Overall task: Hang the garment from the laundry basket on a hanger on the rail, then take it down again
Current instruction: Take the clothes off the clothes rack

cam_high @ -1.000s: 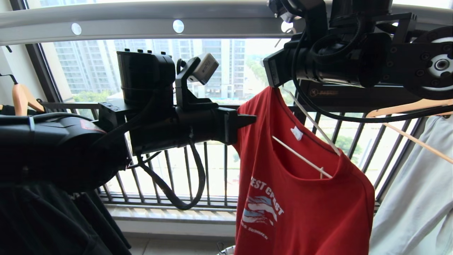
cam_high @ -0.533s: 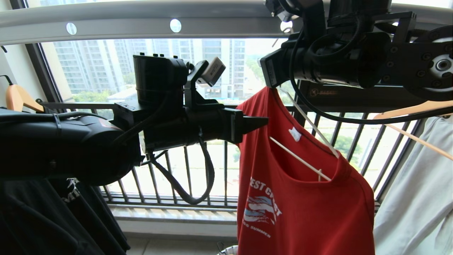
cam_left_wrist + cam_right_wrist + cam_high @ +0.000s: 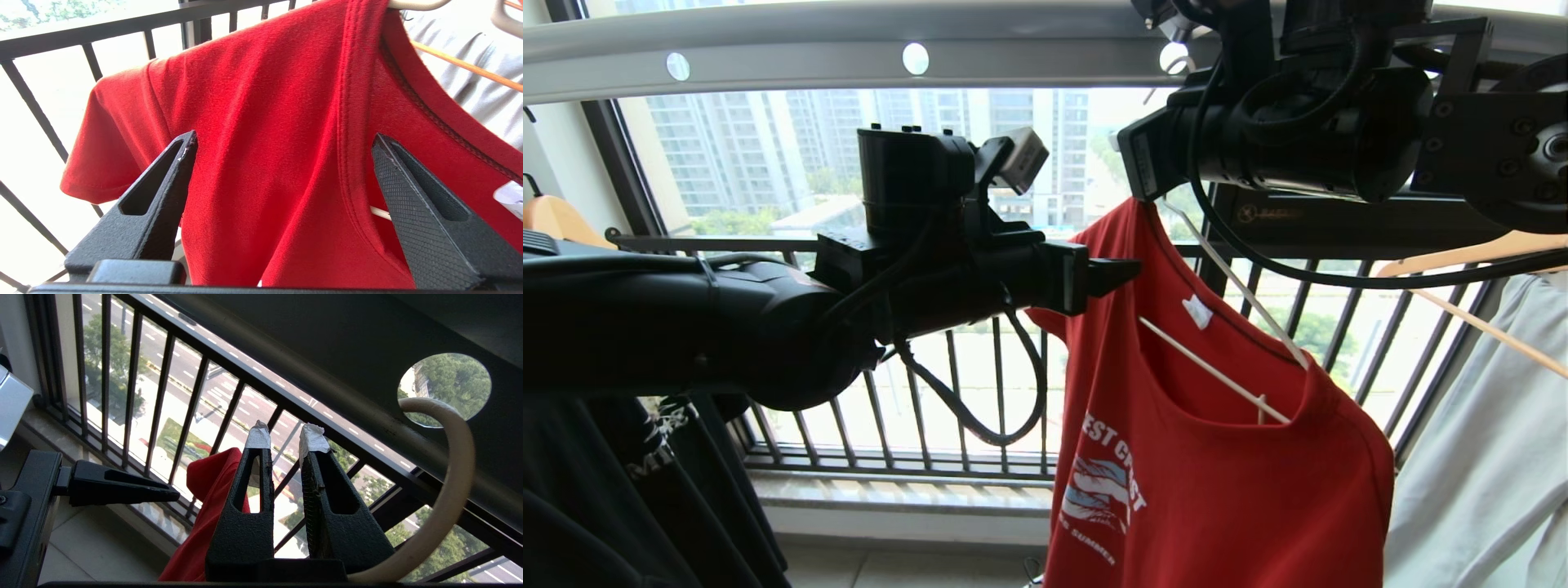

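Observation:
The garment (image 3: 1217, 490), a red T-shirt with white lettering, hangs on the thin cream hanger (image 3: 1217, 371) under the grey rail (image 3: 809, 61). My left gripper (image 3: 284, 139) is open wide. Its fingers stand on either side of the garment's (image 3: 265, 143) shoulder fabric without pinching it. My right gripper (image 3: 286, 437) is up by the rail (image 3: 347, 339), fingers close together with a narrow gap. The hanger's hook (image 3: 457, 465) reaches into a round rail hole and curves down to the base of those fingers. The laundry basket does not show.
A pale grey garment (image 3: 1486, 457) on a wooden hanger (image 3: 1462, 253) hangs close on the right. A black printed T-shirt (image 3: 645, 490) hangs low on the left. The dark railing (image 3: 931, 392) of vertical bars runs behind, in front of the window.
My left gripper has opened around the garment's shoulder, and its arm has pushed a little toward the shirt. The sleeve now hangs out to the left. The right gripper stays by the rail.

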{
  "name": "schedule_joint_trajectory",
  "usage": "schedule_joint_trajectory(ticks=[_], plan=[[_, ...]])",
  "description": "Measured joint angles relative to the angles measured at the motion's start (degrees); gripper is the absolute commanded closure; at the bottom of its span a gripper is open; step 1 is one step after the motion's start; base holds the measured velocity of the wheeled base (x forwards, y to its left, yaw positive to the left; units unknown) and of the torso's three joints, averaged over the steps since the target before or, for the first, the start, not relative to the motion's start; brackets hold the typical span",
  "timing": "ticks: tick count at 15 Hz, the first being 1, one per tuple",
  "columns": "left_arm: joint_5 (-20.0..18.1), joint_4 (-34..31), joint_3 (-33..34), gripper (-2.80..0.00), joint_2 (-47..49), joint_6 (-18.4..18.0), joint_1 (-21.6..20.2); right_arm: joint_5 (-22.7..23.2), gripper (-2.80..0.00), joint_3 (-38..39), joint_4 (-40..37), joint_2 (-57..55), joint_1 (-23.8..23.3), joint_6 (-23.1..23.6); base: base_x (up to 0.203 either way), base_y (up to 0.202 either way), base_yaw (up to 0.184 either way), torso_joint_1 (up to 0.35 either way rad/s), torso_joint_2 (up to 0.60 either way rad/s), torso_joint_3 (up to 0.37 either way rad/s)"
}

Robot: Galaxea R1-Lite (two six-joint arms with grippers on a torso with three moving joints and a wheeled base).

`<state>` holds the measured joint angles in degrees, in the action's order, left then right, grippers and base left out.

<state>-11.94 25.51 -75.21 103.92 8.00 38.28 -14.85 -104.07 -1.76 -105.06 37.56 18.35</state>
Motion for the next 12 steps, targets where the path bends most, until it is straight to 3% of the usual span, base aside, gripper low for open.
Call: schedule_joint_trajectory(ticks=[3, 7, 8, 12], plan=[[4.31, 0.01, -0.36, -2.8, 1.27, -1.45, 0.0, -0.01, 0.0, 0.0, -0.02, 0.19, 0.2, -0.05, 0.0, 0.0, 0.0, 0.0, 0.0, 0.0], [7.07, 0.09, -1.68, -2.8, 1.84, -1.61, -0.13, -0.01, 0.0, 0.16, 0.02, 0.4, 0.85, -0.06, 0.0, 0.0, 0.0, 0.0, 0.0, 0.0], [7.81, 0.09, -1.83, 0.0, 1.73, -1.59, -0.13, 0.0, 0.0, 0.16, 0.02, 0.42, 0.89, -0.1, 0.0, 0.0, 0.0, 0.0, 0.0, 0.0], [8.07, 0.06, -1.93, 0.0, 1.56, -1.55, -0.24, -0.02, 0.0, 0.18, -0.09, 0.54, 0.94, -0.05, 0.0, 0.0, 0.0, 0.0, 0.0, 0.0]])
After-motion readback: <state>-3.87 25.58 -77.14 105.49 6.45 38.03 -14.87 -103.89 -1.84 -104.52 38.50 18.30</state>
